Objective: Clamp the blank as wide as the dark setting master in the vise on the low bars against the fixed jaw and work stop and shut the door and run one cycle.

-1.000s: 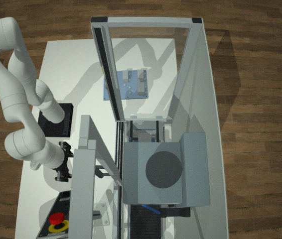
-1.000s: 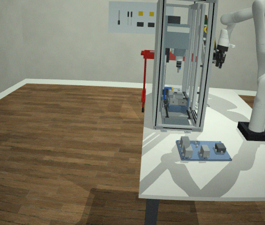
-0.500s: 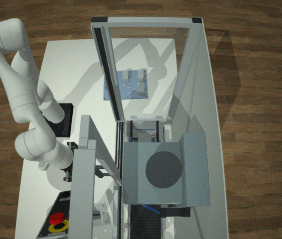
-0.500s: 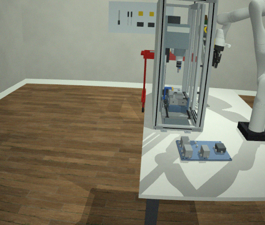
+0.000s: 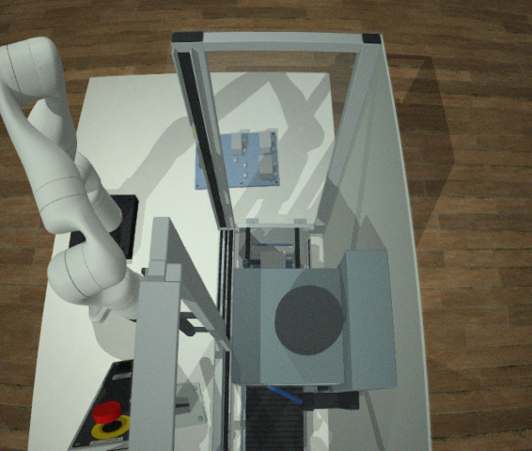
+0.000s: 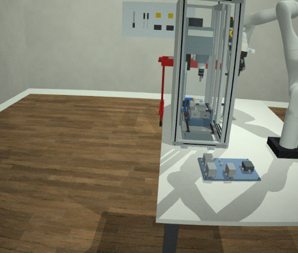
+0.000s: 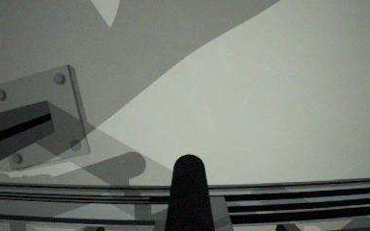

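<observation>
My gripper [image 6: 240,73] [image 7: 190,227] is open beside the guard, largely hidden by its frame in the top view. The guard door's black handle [image 5: 189,326] [image 7: 189,192] shows between the fingertips in the wrist view; contact is not visible. The door looks open, slid away from the plate end. The blue plate [image 5: 252,182] [image 6: 240,177] carries the dark setting master [image 6: 247,166] and three upright grey blanks [image 5: 237,144] [image 5: 265,141] [image 6: 230,169]; one pin group holds no block. The vise [image 6: 200,115] has a pale block around its jaws, too small to identify. VISE AIR and CYCLE START are hidden.
The red stop button [image 5: 106,412] stands on the control panel, left of the guard frame [image 5: 155,349]. The machine head [image 5: 246,325] overhangs the vise. Door rails [image 7: 307,195] run below the handle. A foot plate [image 7: 68,108] with a post stands beside them.
</observation>
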